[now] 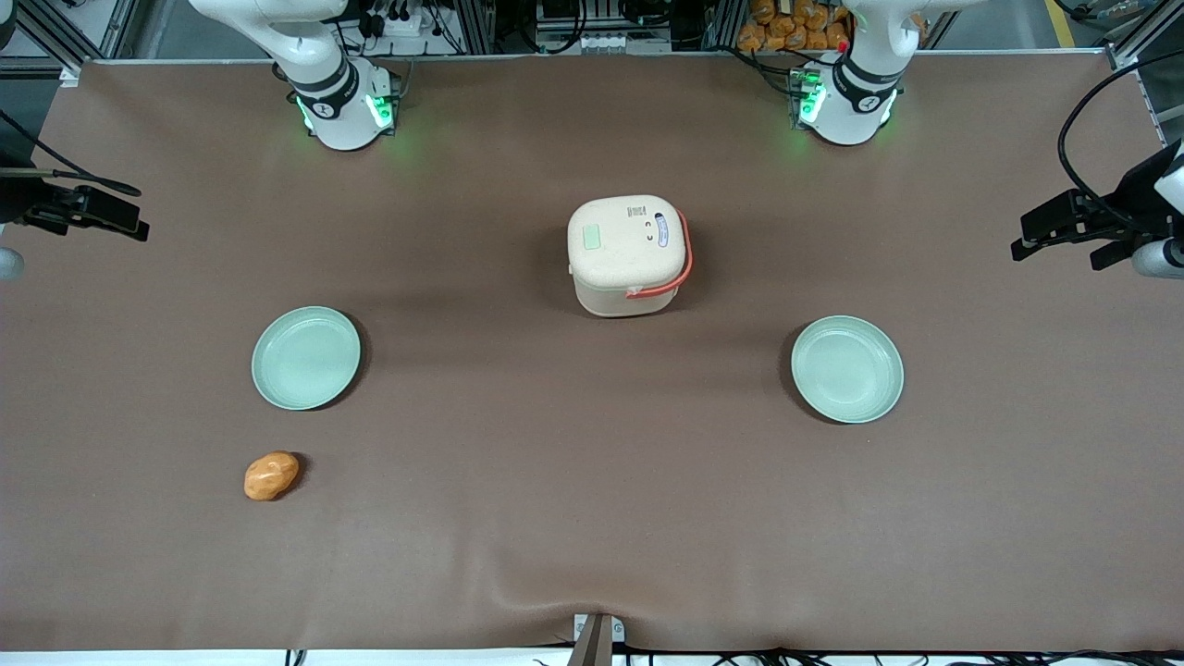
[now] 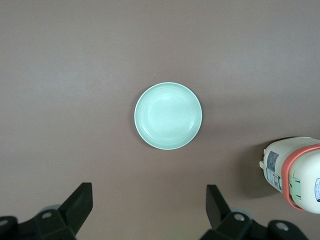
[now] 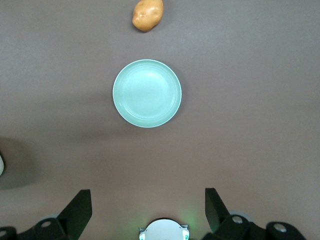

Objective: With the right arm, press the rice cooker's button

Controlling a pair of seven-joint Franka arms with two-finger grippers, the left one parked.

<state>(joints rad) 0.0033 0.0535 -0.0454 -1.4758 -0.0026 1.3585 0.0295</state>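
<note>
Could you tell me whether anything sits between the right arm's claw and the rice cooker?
Nothing visible does. The open black claw hangs above the pale green plate; bare brown table separates that from the cream speckled rice cooker.

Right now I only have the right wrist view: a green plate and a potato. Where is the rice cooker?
Observer: The rice cooker stands mid-table, farther from the front camera than your plate.
Operator: Is its lid open or shut?
Observer: Shut. The orange handle is folded down along the lid's edge.
Operator: And my claw?
Observer: Your claw is open, out at the working arm's end of the table, well clear of the cooker.
</note>
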